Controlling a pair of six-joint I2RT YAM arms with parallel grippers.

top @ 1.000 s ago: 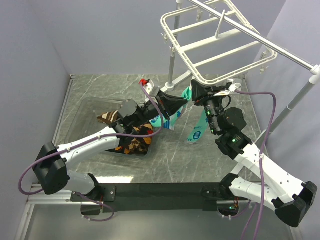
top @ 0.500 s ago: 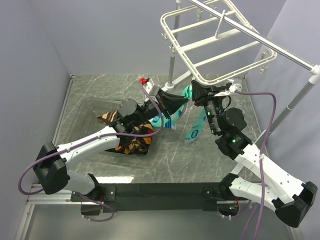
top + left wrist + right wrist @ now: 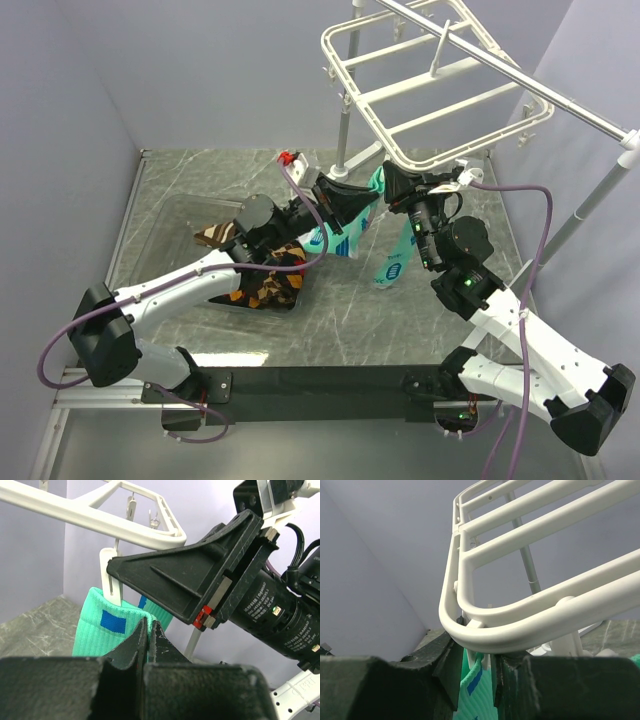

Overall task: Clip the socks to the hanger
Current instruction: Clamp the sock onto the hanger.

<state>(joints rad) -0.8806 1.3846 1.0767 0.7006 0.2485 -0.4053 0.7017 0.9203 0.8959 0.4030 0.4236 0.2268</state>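
Note:
In the left wrist view my left gripper [image 3: 148,630] is shut on the cuff of a mint-green sock [image 3: 107,625], held up just under a white clip [image 3: 111,575] of the hanger [image 3: 90,520]. From above, this gripper [image 3: 345,198] meets my right gripper [image 3: 393,185] below the hanger's [image 3: 324,42] near corner. My right gripper [image 3: 477,672] is shut on that clip [image 3: 479,635], one finger on each side, with the sock's [image 3: 480,690] cuff rising between them into the clip. The sock's foot [image 3: 390,265] hangs down. Patterned socks [image 3: 265,290] lie in a clear bin on the table.
A silver pole stand [image 3: 590,205] carries the hanger at the right, with its other upright [image 3: 343,135] behind the grippers. Another patterned piece [image 3: 213,236] lies at the left under my left arm. Purple walls close the table's left, back and right sides.
My left gripper has lifted the sock's cuff a little up, closer to the clip, and the hanging foot swung slightly. The right arm has stayed still.

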